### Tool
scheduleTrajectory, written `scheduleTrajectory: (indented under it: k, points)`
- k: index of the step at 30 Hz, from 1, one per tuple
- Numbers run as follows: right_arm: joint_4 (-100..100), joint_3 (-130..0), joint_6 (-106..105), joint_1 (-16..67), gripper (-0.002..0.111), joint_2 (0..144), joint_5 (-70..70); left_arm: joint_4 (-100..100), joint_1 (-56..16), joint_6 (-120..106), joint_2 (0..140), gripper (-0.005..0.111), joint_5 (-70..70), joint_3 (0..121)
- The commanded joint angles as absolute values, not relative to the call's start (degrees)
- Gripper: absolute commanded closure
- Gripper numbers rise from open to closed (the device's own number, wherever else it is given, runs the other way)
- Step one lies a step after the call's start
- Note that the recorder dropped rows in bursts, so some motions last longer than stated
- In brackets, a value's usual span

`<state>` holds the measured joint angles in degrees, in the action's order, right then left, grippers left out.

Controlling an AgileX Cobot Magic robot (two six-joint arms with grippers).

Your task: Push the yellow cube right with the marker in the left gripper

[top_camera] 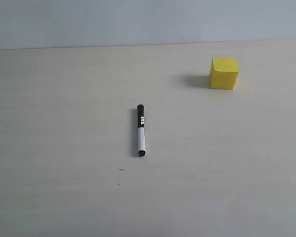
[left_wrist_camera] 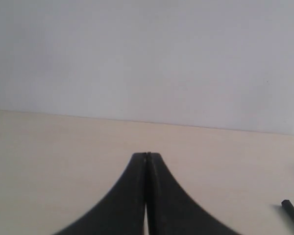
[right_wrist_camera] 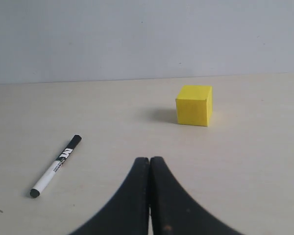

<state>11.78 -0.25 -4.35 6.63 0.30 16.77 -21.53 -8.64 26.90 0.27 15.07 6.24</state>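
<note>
i count one small bright-yellow matte cube [top_camera: 223,73], sitting on one pale wood-tone table [top_camera: 64,197]. there is one slim pen-like marker [top_camera: 141,130], half black with white lettering and half white. it lies well apart from that cube, to its left and nearer my exterior camera. i count two black grippers, one per wrist view: the left gripper [left_wrist_camera: 147,154] and the right gripper [right_wrist_camera: 150,159].

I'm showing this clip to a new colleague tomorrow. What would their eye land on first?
The bright yellow cube, standing alone toward the far right of the pale table in the exterior view. Next, the black-and-white marker, lying flat near the middle, well apart from the cube. The wrist views show the left gripper and right gripper with jaws closed on nothing.
</note>
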Motion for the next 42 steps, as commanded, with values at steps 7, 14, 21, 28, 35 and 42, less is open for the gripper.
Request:
scheduleTrajectory:
  k: [7,14,21,28,35,42]
  points:
    - [11.80,0.00,-4.43,6.70,0.108,0.00,16.38,-22.12,-8.48,27.21,0.00,0.107,9.22,0.00]
    - [11.80,0.00,-4.43,6.70,0.108,0.00,16.38,-6.34,-8.48,9.76,0.00,0.107,13.32,0.00]
    - [11.80,0.00,-4.43,6.70,0.108,0.00,16.38,3.42,-8.48,-1.39,0.00,0.107,20.32,0.00]
    - [11.80,0.00,-4.43,6.70,0.108,0.00,16.38,3.54,-8.48,3.57,0.00,0.107,20.66,0.00]
    - [11.80,0.00,-4.43,6.70,0.108,0.00,16.38,3.54,-8.48,3.42,0.00,0.107,20.66,0.00]
    - [11.80,0.00,-4.43,6.70,0.108,0.00,16.38,3.54,-8.48,3.42,0.00,0.107,20.66,0.00]
